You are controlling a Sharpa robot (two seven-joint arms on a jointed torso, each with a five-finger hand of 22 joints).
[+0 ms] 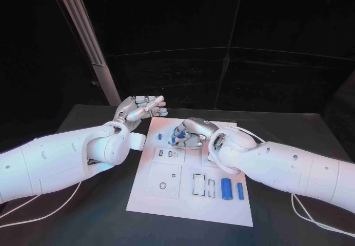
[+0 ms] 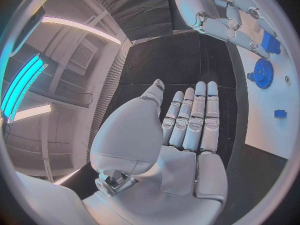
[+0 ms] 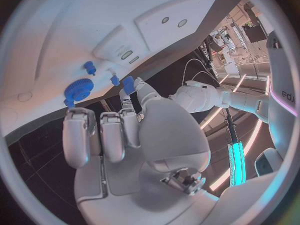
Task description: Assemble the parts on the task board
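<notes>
Head view, nearest: two blue cylindrical plastic parts (image 1: 232, 189) lie side by side on the near end of the flat white task board (image 1: 177, 202), right beside two dark-rimmed rectangular slots (image 1: 203, 185) that stand unfilled.
Head view, left: left hand (image 1: 140, 108) hovers off the board's far left corner, over the black table (image 1: 89, 215); it looks empty from here.
Head view, right: right hand (image 1: 194, 134) hangs over the board's far half, palm down, fingers curled round a small blue block part (image 1: 178, 136).
Left wrist view, hand: left hand (image 2: 181, 135) lies flat and wide open, fingers straight and side by side, nothing in it.
Left wrist view, board: a blue toothed gear part (image 2: 263, 73) sits on the white board, and a small blue square piece (image 2: 280, 113) lies apart from it; right hand (image 2: 228, 15) reaches in above the gear with a blue block at its fingertips.
Right wrist view, hand: right hand (image 3: 119, 135) pinches the blue block part (image 3: 128, 84) at its fingertips, held just above the board.
Right wrist view, board: blue gear (image 3: 78, 90) already rests on the board, a small blue peg (image 3: 90, 67) close by.
Progress: early to middle, I'd judge; the gear looks placed, the block is in hand and not yet seated, the two cylinders and their slots wait.
</notes>
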